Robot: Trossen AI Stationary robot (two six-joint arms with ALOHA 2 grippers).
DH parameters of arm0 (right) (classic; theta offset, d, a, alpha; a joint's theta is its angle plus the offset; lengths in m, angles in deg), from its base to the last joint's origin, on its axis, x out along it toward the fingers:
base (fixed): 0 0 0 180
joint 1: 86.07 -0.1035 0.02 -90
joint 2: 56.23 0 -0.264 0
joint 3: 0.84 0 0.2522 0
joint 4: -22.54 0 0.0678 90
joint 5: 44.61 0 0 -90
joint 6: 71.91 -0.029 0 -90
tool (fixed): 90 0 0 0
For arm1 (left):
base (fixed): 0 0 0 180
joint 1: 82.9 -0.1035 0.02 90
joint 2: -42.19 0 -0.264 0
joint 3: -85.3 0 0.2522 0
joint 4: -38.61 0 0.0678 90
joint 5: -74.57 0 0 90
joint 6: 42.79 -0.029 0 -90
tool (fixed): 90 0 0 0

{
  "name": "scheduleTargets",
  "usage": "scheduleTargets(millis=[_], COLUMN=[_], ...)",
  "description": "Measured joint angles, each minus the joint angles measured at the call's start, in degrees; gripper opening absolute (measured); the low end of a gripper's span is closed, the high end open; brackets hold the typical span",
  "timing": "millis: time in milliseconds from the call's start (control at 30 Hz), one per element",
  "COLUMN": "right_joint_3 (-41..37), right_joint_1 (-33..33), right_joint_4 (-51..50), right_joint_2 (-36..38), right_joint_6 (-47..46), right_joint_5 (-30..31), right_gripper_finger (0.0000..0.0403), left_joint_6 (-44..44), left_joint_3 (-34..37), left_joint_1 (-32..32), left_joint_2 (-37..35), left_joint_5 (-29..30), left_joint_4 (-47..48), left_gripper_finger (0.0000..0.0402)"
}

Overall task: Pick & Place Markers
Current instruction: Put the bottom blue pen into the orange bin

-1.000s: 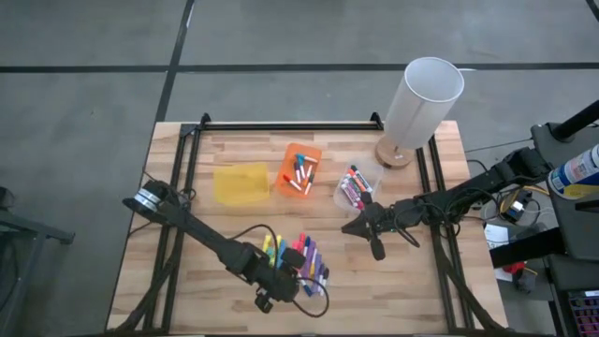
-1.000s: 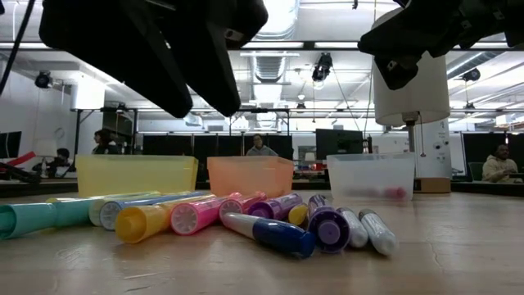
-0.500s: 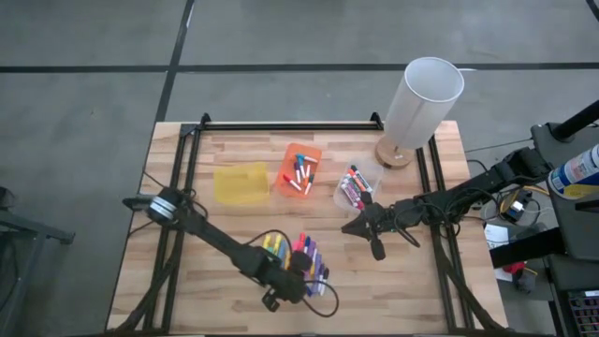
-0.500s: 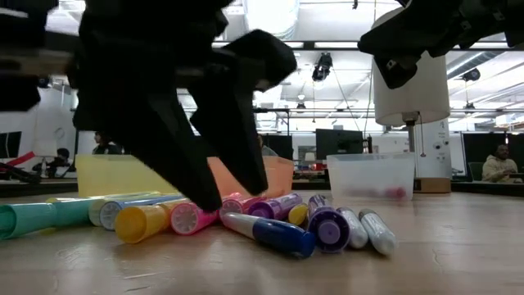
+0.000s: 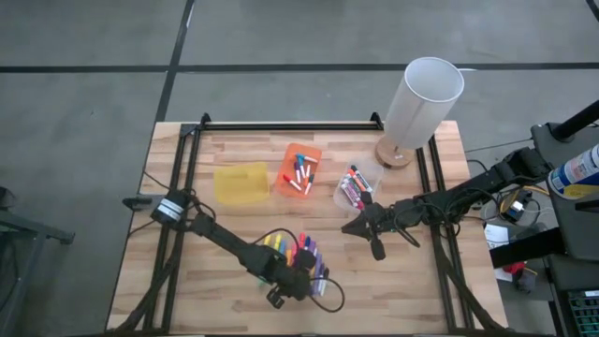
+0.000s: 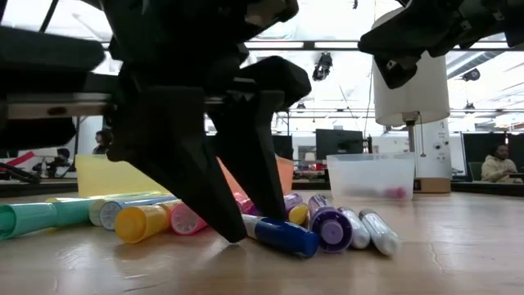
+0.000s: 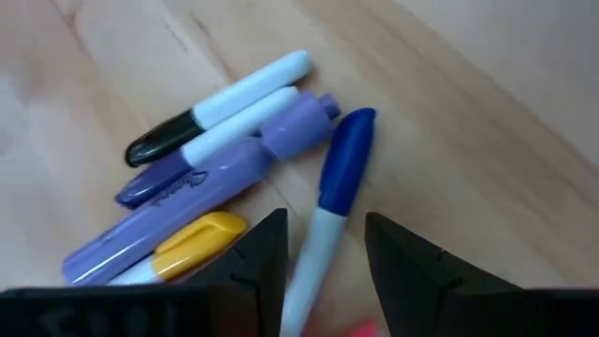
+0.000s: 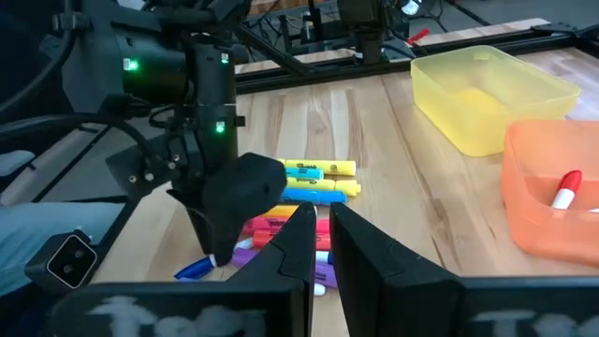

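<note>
The left gripper is standing with open fingers on the table, straddling a blue-capped marker in the markers pile. The right gripper is hanging above the clear bin.

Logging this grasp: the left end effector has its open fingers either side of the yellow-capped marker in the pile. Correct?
Not quite. The left end effector has its open fingers either side of the blue-capped marker, not the yellow-capped marker, which lies beside one finger. The left wrist view shows it.
</note>
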Motion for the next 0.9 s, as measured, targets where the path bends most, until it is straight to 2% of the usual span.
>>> scheduleTargets(millis=[200,533,667,900], right_joint_3=[0.0,0.0,0.0,0.0], right_joint_1=[0.01,0.0,0.02,0.0], right_joint_4=[0.0,-0.02,0.0,-0.09], right_joint_2=[0.0,0.0,-0.01,0.0], right_joint_6=[-0.02,0.0,0.0,0.0], right_joint_5=[0.01,0.01,0.0,-0.01], right_gripper_finger=[0.0031,0.0031,0.0031,0.0031], left_joint_6=[1.67,5.82,7.9,10.32], left_joint_3=[0.0,0.0,-0.02,-3.18], left_joint_1=[-0.72,-1.05,-1.08,-0.95], left_joint_2=[0.1,0.18,-0.2,-3.53], left_joint_5=[-2.03,-4.94,-4.92,-4.05], left_joint_4=[0.26,0.66,1.21,8.77], left_gripper_finger=[0.0125,0.002,0.002,0.0021])
